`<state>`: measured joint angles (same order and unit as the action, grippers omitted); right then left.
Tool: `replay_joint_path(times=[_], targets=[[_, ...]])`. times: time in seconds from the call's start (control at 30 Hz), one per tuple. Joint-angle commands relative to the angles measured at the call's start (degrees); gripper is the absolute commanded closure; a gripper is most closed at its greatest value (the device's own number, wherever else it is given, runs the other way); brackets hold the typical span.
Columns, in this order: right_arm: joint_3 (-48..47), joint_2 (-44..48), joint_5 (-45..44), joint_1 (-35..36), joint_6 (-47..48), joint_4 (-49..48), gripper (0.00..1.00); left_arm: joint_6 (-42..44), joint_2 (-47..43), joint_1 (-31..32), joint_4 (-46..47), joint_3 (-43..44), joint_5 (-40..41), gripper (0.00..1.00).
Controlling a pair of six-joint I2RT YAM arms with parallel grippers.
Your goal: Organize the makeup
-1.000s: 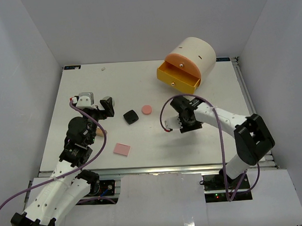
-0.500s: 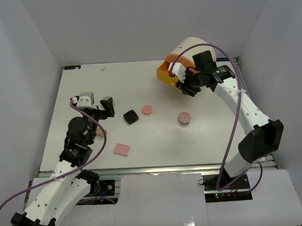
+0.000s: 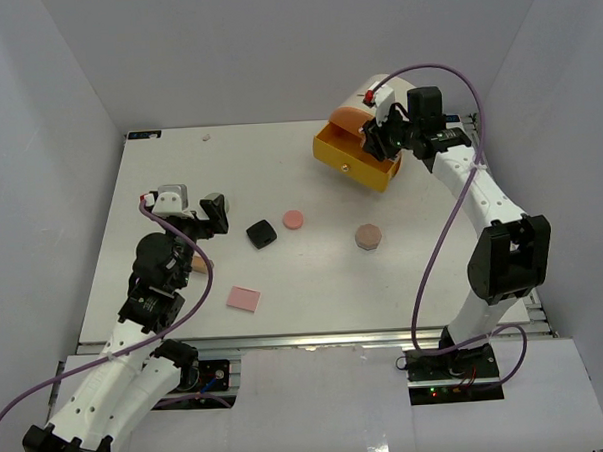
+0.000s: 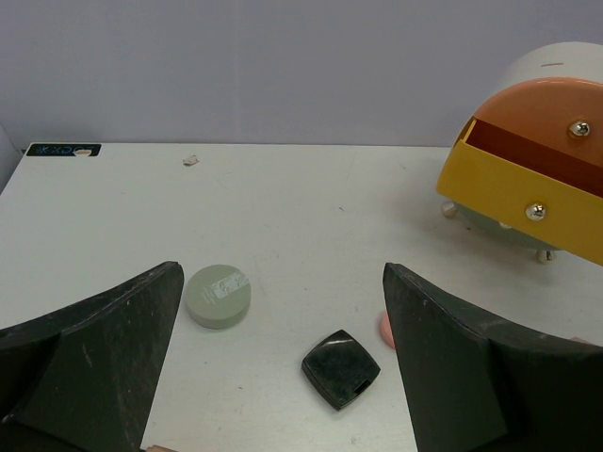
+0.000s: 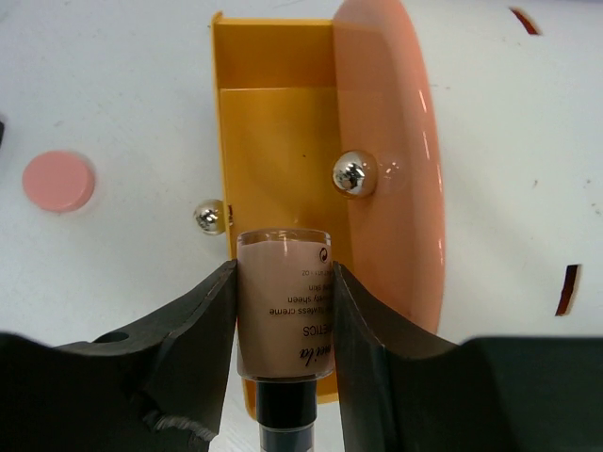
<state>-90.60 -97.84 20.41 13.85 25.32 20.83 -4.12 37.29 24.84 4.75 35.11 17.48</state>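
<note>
My right gripper (image 5: 283, 273) is shut on a beige foundation bottle (image 5: 283, 311) with a black cap, held over the open yellow drawer (image 5: 273, 122). In the top view the right gripper (image 3: 385, 142) hangs above that drawer (image 3: 354, 156). On the table lie a black square compact (image 3: 261, 234), a pink round compact (image 3: 293, 219), a rose-beige round compact (image 3: 368, 236) and a flat pink square (image 3: 244, 299). My left gripper (image 3: 196, 216) is open and empty, left of the black compact (image 4: 340, 368). A grey-green round compact (image 4: 219, 296) lies ahead of the left gripper (image 4: 283, 377).
The cream cylinder organiser (image 3: 401, 102) stands at the back right, with a pink drawer front (image 5: 386, 169) above the open yellow drawer. A tan item (image 3: 201, 262) shows partly under the left arm. White walls close in the table on three sides.
My right arm has risen from the table's middle and moved back to the open yellow drawer with the bottle in its jaws, uncovering the rose-beige compact. The left arm has not moved.
</note>
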Motion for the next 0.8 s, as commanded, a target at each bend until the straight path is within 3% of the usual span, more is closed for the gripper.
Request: replay_joint_path(times=[0.0,0.3,0.53,0.67,0.7,0.77], targets=[[1.5,-0.8,1.0,-1.2,-4.0,-12.7,0.69,-0.2,0.3,-0.4,0.7,-0.5,-1.0,0.02],[5.0,-0.8,1.8,-1.2,-3.9,-13.0,0.32,-1.0,1.2,-0.7,0.5,-0.4,-1.8,0.02],[7.5,4.5,5.0,-1.3,-5.7,-10.4,0.30,-6.0,3.4,-0.8,-2.4,0.3,-3.8,0.02],[13.0,12.8,19.4,-1.6,-5.2,-5.0,0.30,-12.7,4.5,-0.8,-7.8,1.4,-6.0,0.02],[17.3,16.7,27.3,-1.6,-4.5,-4.9,0.30,-17.5,4.7,-0.8,-9.6,1.7,-6.8,0.03],[23.1,23.0,33.9,-1.6,-3.0,-5.1,0.30,-22.0,5.8,-1.2,-14.0,2.9,-8.1,0.04]])
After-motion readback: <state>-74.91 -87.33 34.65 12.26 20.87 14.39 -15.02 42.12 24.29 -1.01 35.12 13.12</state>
